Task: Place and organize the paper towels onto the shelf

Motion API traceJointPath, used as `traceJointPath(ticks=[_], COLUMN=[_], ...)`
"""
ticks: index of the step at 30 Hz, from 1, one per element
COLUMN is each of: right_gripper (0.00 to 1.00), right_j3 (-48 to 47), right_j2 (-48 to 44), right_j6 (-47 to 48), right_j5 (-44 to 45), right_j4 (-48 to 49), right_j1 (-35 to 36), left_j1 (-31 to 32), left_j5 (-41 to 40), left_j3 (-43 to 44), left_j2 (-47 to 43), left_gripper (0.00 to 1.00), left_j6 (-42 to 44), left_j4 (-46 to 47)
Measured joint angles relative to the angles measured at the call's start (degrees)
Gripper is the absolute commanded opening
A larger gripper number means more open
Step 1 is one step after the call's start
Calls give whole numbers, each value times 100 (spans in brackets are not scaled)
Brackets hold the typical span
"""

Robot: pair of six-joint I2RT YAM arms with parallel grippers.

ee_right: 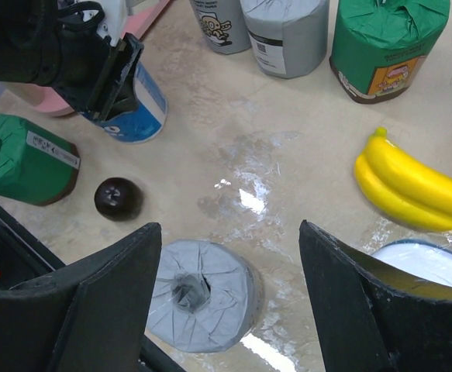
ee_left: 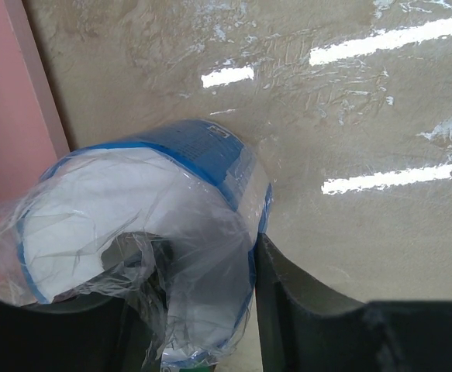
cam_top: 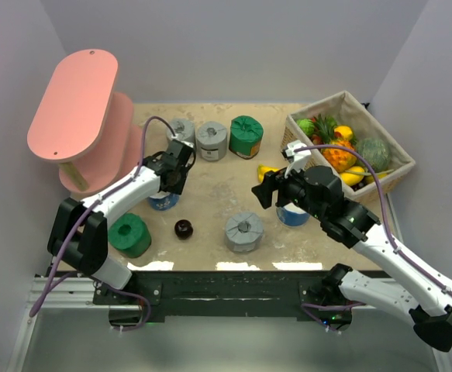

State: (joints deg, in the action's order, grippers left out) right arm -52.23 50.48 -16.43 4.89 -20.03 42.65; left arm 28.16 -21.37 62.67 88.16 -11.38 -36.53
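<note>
My left gripper (cam_top: 171, 177) is shut on a white-and-blue paper towel roll (cam_top: 163, 201), tilted, just right of the pink shelf (cam_top: 74, 105). In the left wrist view the roll (ee_left: 148, 209) fills the jaws, with the shelf's pink board (ee_left: 8, 116) at the left. My right gripper (cam_top: 263, 190) is open and empty; in the right wrist view it (ee_right: 229, 240) hovers above a grey roll (ee_right: 202, 298). Two more grey rolls (cam_top: 181, 130) (cam_top: 211, 140) and a green roll (cam_top: 246, 136) stand at the back. Another green roll (cam_top: 129, 235) lies front left. A second white-and-blue roll (cam_top: 291, 215) sits under the right arm.
A small dark ball (cam_top: 184, 229) lies between the front green roll and the front grey roll (cam_top: 244, 231). A banana (cam_top: 268, 170) lies mid-table. A wicker fruit basket (cam_top: 392, 167) stands at the back right. White walls close in on both sides.
</note>
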Motion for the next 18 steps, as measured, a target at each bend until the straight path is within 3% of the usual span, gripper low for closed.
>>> traceJointPath(ticks=[5, 9, 18], right_gripper=[75, 75, 75], right_j3=[0, -13, -232], right_j2=[2, 17, 90], right_j6=[11, 52, 109], right_j5=[0, 2, 2], right_j4=[4, -2, -39], right_j1=[0, 0, 0], left_j1=[0, 0, 0], left_j5=[13, 55, -37], left_j3=[186, 844, 3613], left_j2=[-94, -393, -942], left_gripper=[24, 24, 24], left_j6=[-17, -20, 136], left_j4=[-326, -721, -1104])
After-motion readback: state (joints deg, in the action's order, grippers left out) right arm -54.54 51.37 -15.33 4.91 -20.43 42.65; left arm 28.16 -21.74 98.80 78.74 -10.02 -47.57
